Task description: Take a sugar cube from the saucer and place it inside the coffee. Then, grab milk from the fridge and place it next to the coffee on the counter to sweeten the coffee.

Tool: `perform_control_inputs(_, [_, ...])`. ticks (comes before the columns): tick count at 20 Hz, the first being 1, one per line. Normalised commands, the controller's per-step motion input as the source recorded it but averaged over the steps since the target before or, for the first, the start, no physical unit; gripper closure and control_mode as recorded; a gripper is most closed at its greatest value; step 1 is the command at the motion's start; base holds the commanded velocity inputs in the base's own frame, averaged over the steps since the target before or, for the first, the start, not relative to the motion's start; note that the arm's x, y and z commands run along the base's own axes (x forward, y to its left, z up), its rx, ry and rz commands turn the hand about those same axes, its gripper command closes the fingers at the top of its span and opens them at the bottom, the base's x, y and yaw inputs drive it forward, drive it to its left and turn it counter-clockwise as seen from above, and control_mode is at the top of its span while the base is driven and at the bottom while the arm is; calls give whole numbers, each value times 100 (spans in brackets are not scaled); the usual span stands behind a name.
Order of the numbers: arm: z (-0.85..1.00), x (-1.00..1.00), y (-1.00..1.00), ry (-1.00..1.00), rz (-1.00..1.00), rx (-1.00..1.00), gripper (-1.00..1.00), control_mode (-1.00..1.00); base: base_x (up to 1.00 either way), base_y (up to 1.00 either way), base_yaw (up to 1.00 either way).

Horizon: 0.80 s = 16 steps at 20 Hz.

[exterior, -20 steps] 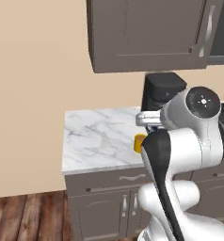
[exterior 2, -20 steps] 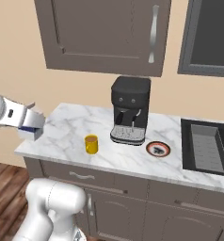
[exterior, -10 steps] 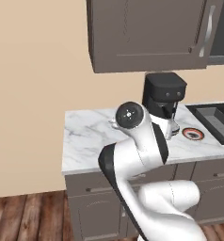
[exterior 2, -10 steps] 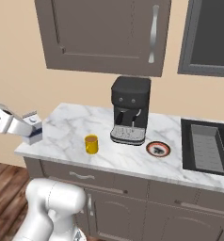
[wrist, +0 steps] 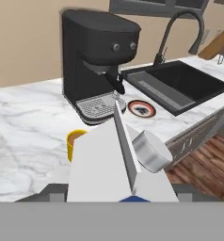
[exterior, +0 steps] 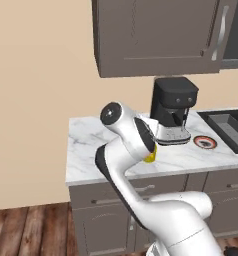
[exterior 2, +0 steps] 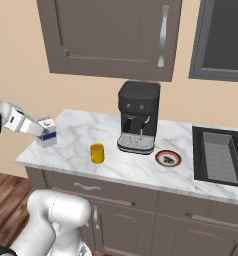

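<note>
The gripper [exterior 2: 37,131] holds the milk [exterior 2: 46,135], clamped from the side around its body, at the left end of the counter [exterior 2: 76,132]. The carton appears to sit low over the marble near the edge; whether its base touches the slab is hard to tell from the right base view. In the hand view the carton's white gable [wrist: 115,164] fills the foreground and hides the fingertips, so the grip is judged from the right base view alone.

The coffee [exterior 2: 97,153] stands further along the counter, toward the coffee machine [exterior 2: 137,122], well apart from the carton. The saucer [exterior 2: 168,158] lies beyond the machine's tray, near the sink [exterior 2: 222,159].

The remaining step looks like carrying the milk across and setting it beside the mug. The risks lie there. The carton hides much of the hand view, so the mug's near side is partly masked, and a misjudged approach could knock the mug and spill it. Releasing where the carton is now would leave it too far from the coffee, and close to the counter's edge. A tilted release could tip the tall carton over.
</note>
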Motion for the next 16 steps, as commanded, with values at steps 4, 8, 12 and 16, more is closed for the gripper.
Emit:
perform_control_inputs(4, [-47, 51, 1, 14, -8, 0, 100, -100, 0, 0, 0])
perform_control_inputs(8, [-37, 56, 0, 8, -6, -1, 100, -100, 0, 0, 0])
perform_control_inputs(12, [-33, 46, 3, 2, -4, -1, 100, -100, 0, 0, 0])
perform_control_inputs(16, [-52, 27, 4, 2, -4, -1, 100, -100, 0, 0, 0])
